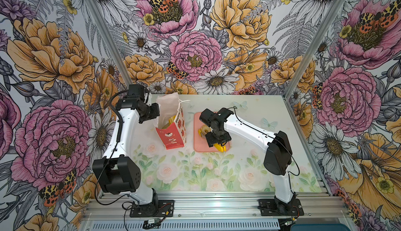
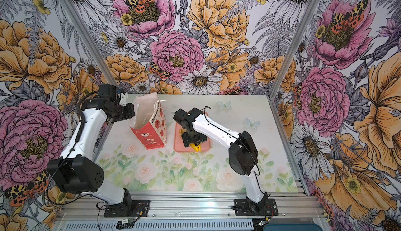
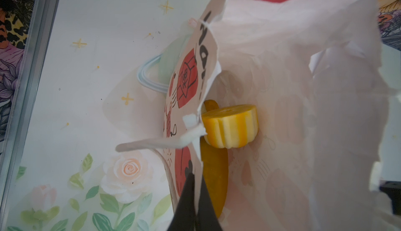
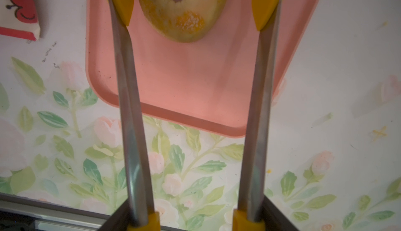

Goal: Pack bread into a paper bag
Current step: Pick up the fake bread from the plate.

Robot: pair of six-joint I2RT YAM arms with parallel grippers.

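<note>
Steel tongs (image 4: 128, 110), half-spread in the right gripper (image 1: 218, 141), flank the bagel (image 4: 182, 24); I'd squeeze evenly (left gripper (image 3: 195, 206) pinches bag (image 3: 186, 84) rim).

White paper bag (image 1: 172, 137), red base, red prints; pink tray (image 1: 199, 146); pale-gold bagel (image 4: 184, 30), orange patches; yellow-tipped tongs (image 4: 130, 110).

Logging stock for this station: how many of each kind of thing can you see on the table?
paper bag: 1
bread pieces: 3 (fluted bun, long loaf, bagel); the bag may hide more
pink tray: 1
tongs: 1
total: 6
</note>
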